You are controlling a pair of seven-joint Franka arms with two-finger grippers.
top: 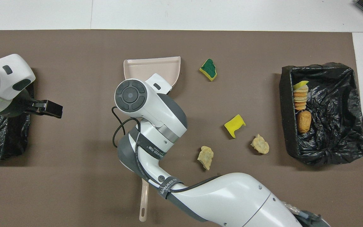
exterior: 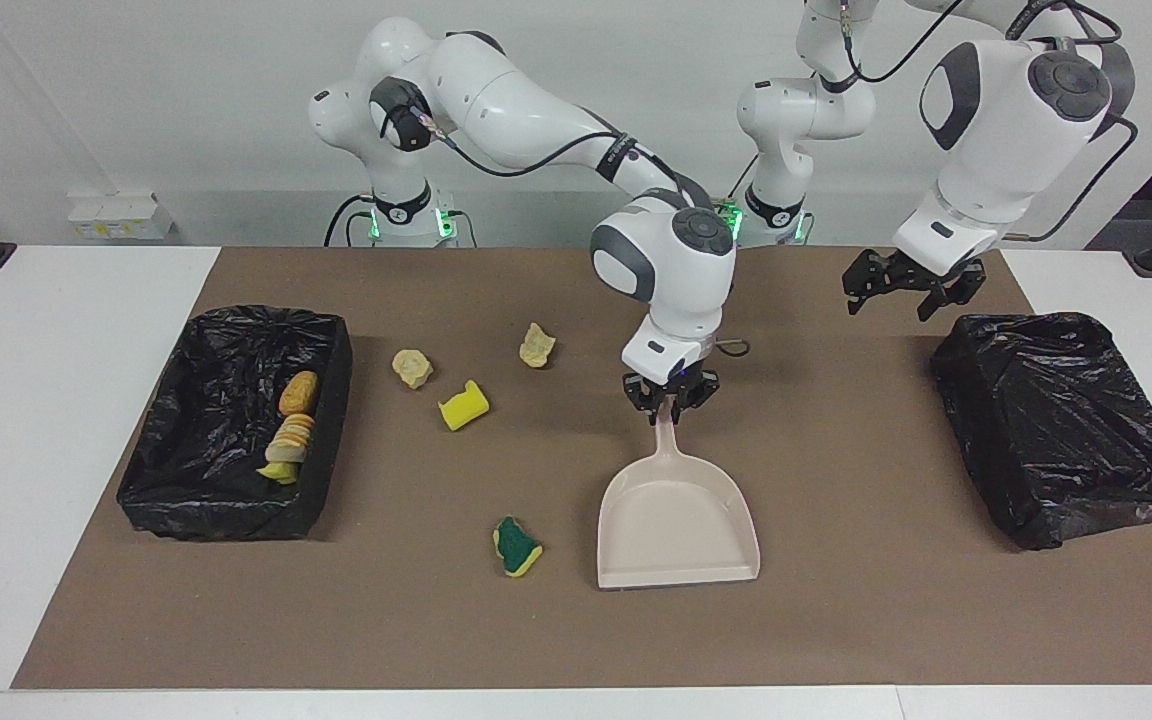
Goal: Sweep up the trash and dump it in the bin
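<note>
Our right hand (exterior: 674, 398) grips the dustpan (exterior: 676, 515) by its handle, and the step calls for keeping the pan's lip flat on the surface (exterior: 836, 600). The pan's long axis runs away from the robots, mouth pointing farther out. Four scraps of trash (exterior: 464, 405) lie loose toward the right arm's end, more sit in the bin (exterior: 166, 480); our left hand (exterior: 911, 285) waits spread wide near the second bin (exterior: 1066, 430).
</note>
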